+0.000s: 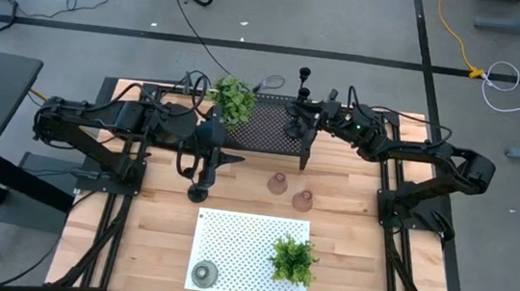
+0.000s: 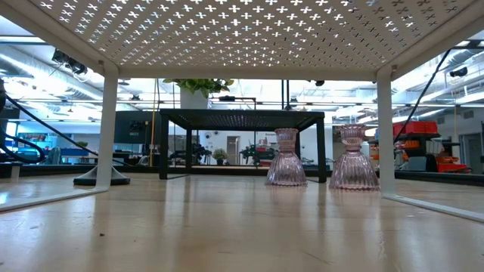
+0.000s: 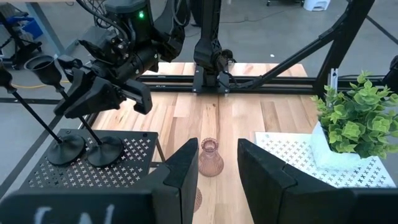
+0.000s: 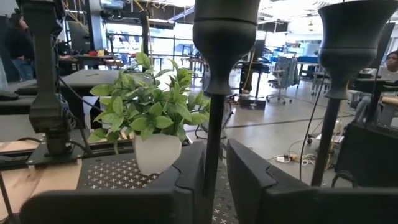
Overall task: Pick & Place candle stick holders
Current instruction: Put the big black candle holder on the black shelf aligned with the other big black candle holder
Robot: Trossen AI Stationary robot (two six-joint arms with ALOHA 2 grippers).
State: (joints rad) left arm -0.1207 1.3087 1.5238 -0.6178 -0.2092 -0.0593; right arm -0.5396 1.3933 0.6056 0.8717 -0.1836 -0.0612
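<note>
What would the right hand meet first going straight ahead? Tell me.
Most likely the slim black holder: its stem stands right between the right hand's parted fingers. Beyond it is the potted plant, though depth is unclear.

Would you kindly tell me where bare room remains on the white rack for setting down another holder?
The white rack is bare between the green glass holder and the plant. The black rack is crowded at its right end, where the right gripper stands among two black holders.
</note>
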